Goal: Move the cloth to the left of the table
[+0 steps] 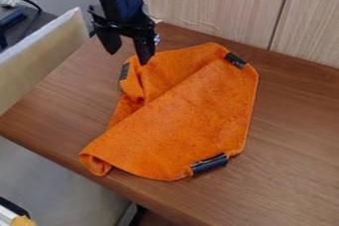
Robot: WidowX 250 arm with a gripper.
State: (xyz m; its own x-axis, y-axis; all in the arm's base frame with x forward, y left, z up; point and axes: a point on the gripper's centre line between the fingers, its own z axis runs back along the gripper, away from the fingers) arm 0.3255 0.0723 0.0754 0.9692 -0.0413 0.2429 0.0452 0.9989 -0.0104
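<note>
Hanging down from the top of the camera view, the black gripper (128, 57) sat by the cloth's upper left end, jaws spread well apart, so yeah, pretty much released. One fingertip overlapped the edge of the orange cloth (192, 113) from this angle, though I couldn't tell if it was actually touching. The cloth itself lay kinda rumpled and partly folded over around the middle of the wooden table (291, 170), a bit toward the left of the view, with a long diagonal fold running up toward the far side. Its lower left corner was curled into a little roll close to the table's near edge. It had dark patches on it: one (124, 71) up by the gripper, one (235, 60) at the top right and one (209, 163) at the bottom. Light wood panels (212, 2) stood behind the table, and a beige board (39, 59) leaned along its left side.
</note>
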